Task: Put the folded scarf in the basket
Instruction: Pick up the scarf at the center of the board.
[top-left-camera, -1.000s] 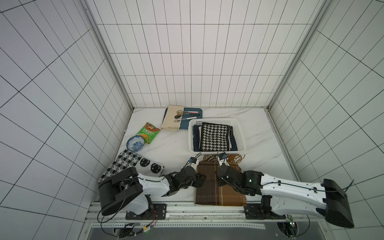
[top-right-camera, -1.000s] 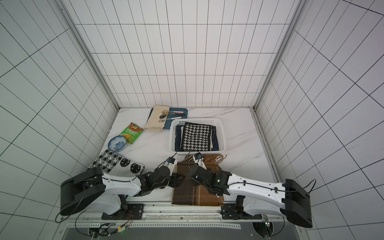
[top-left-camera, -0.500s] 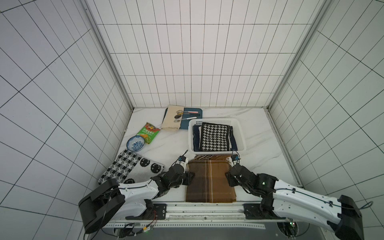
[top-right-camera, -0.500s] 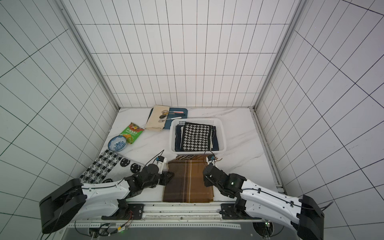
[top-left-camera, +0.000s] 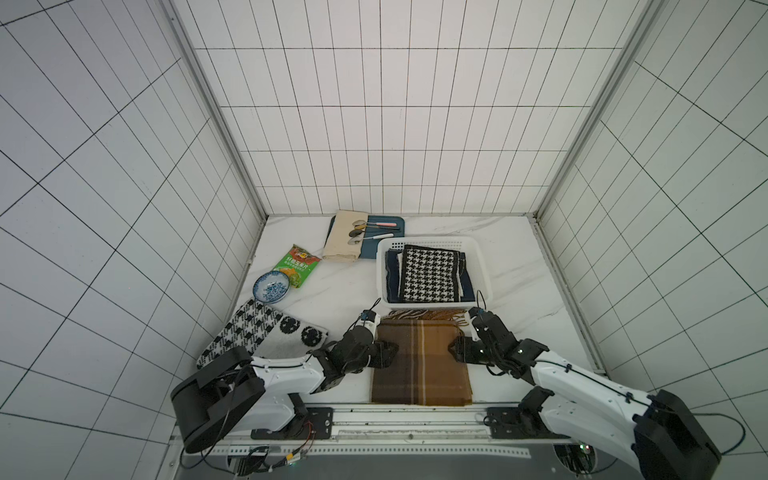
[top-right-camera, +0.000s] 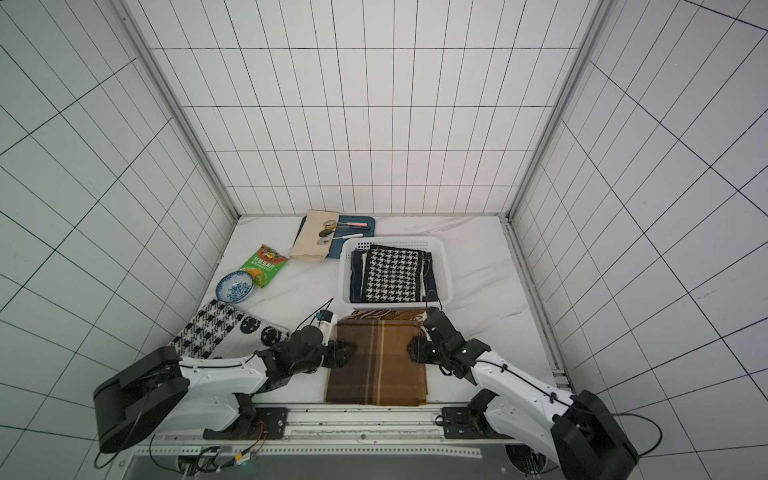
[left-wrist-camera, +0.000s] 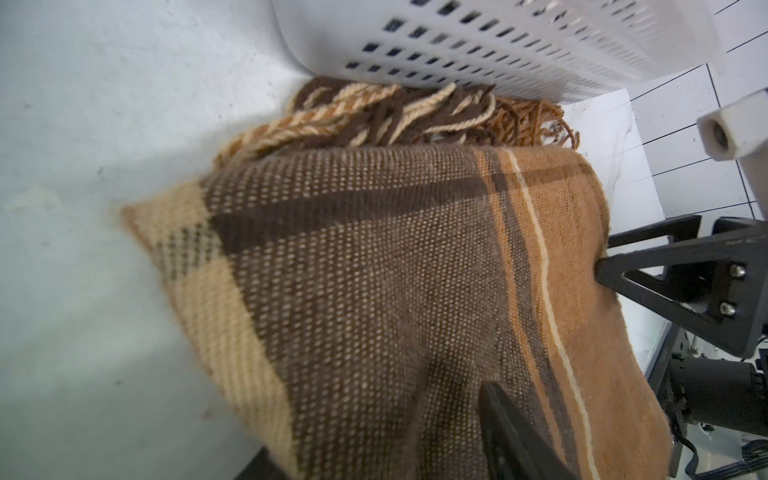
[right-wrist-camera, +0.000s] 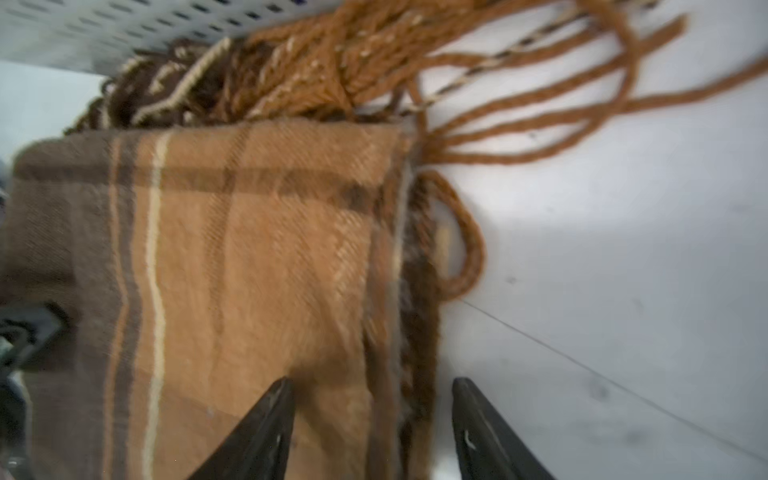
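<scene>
Scarf (top-left-camera: 419, 365), brown plaid and folded into a rectangle, lies flat on the white marbled table (top-left-camera: 519, 291), just in front of the basket (top-left-camera: 428, 241) and outside it. Its fringe (left-wrist-camera: 415, 112) bunches against the foot of the basket's near wall. The left gripper (top-left-camera: 386, 353) sits at the scarf's left edge and the right gripper (top-left-camera: 455, 351) at its right edge, both low over the cloth. In the right wrist view the jaws stand apart, one finger (right-wrist-camera: 266, 415) over the cloth and its mate over bare table, nothing pinched. In the left wrist view the jaws likewise stand wide, one finger (left-wrist-camera: 511, 432) above the weave. Inside the basket a houndstooth cloth (top-left-camera: 428, 274) lies on darker fabric. Farther back a dark-blue tray (top-left-camera: 369, 249) bears a beige cloth (top-left-camera: 343, 237); to the left lie a green snack packet (top-left-camera: 297, 270), a blue-patterned bowl (top-left-camera: 271, 286) and a black-and-white knit (top-left-camera: 249, 332). White tiled walls (top-left-camera: 395, 124) with dark grout close in three sides, and a metal rail (top-left-camera: 415, 415) runs along the near edge.
</scene>
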